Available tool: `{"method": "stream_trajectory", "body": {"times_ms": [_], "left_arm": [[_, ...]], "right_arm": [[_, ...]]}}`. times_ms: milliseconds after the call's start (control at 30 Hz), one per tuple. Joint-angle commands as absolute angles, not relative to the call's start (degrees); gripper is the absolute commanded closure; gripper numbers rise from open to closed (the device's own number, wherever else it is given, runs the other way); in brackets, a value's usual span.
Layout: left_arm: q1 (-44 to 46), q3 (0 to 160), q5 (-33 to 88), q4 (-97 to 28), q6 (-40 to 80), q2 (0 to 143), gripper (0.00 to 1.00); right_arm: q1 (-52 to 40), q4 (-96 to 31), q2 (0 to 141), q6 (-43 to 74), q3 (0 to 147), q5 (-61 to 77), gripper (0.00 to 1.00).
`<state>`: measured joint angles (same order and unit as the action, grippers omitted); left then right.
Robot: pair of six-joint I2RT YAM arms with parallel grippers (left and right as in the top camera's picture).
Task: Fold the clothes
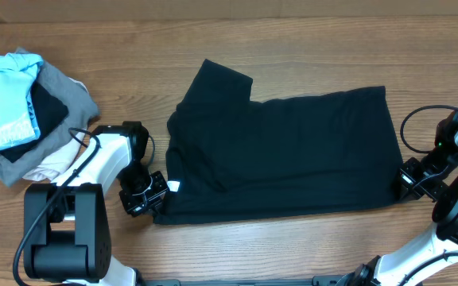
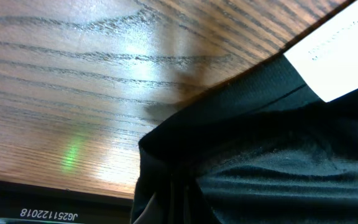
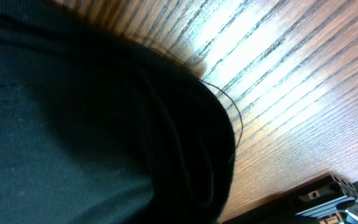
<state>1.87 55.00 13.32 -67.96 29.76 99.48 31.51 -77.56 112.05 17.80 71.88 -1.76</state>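
A black shirt [image 1: 285, 151] lies spread flat on the wooden table, one sleeve folded over at the top left. My left gripper [image 1: 156, 202] is at its bottom left corner, shut on bunched black fabric [image 2: 278, 162]. A white label [image 2: 337, 56] shows near that corner. My right gripper [image 1: 400, 184] is at the shirt's bottom right corner, shut on a gathered fold of the fabric [image 3: 73, 124]. In the right wrist view the fingertips are hidden under the cloth.
A pile of other clothes [image 1: 22, 111], light blue, grey, black and white, sits at the far left of the table. Bare wood [image 1: 293, 48] lies behind the shirt. A black cable [image 1: 420, 119] loops by the right arm.
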Motion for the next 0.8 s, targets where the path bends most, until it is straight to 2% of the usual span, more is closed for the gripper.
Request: {"method": "stream_trajectory", "body": {"times_ms": [0, 33, 100, 167, 233, 333, 467, 500, 533, 567, 633, 767], "left_arm": [[1.17, 55.13, 11.86, -68.25, 27.7, 96.18, 0.96], [1.17, 55.44, 11.81, -67.88, 26.87, 94.89, 0.95], [1.17, 56.16, 11.57, -67.48, 26.13, 92.82, 0.82], [1.17, 57.28, 11.62, -67.42, 25.65, 91.22, 0.6], [1.17, 58.96, 11.66, -67.53, 24.64, 90.15, 0.5], [1.17, 62.26, 13.15, -67.46, 20.64, 89.45, 0.45], [1.17, 68.01, 18.11, -64.99, 15.75, 89.45, 0.45], [1.17, 70.63, 19.94, -61.71, 14.74, 89.45, 0.31], [1.21, 72.38, 20.71, -58.15, 14.39, 89.45, 0.13], [1.21, 73.21, 20.99, -55.72, 13.69, 89.45, 0.06], [1.19, 74.96, 21.06, -47.86, 12.23, 89.62, 0.09], [1.21, 77.58, 22.72, -37.12, 12.45, 93.12, 0.09]], "right_arm": [[32.14, -77.19, 110.98, 18.24, 72.01, -3.11, 0.96], [31.99, -77.12, 110.48, 17.5, 72.01, -1.85, 0.96], [31.75, -76.6, 109.23, 14.66, 72.03, 0.8, 0.91], [31.68, -75.96, 107.5, 14.39, 72.2, 1.65, 0.78], [31.68, -76.01, 106.02, 14.59, 72.95, 1.63, 0.66], [31.68, -76.71, 104.4, 14.55, 74.87, 1.61, 0.63], [31.59, -77.32, 101.51, 14.31, 77.91, 1.8, 0.61], [31.51, -77.21, 99.96, 14.17, 78.87, 2.39, 0.6], [31.51, -76.95, 98.85, 13.3, 79.42, 3.66, 0.58], [31.51, -76.6, 97.89, 12.97, 79.77, 4.78, 0.55], [31.51, -75.88, 95.68, 12.8, 80.01, 6.81, 0.46], [31.51, -75.31, 92.64, 11.44, 80.01, 8.71, 0.38]]}}
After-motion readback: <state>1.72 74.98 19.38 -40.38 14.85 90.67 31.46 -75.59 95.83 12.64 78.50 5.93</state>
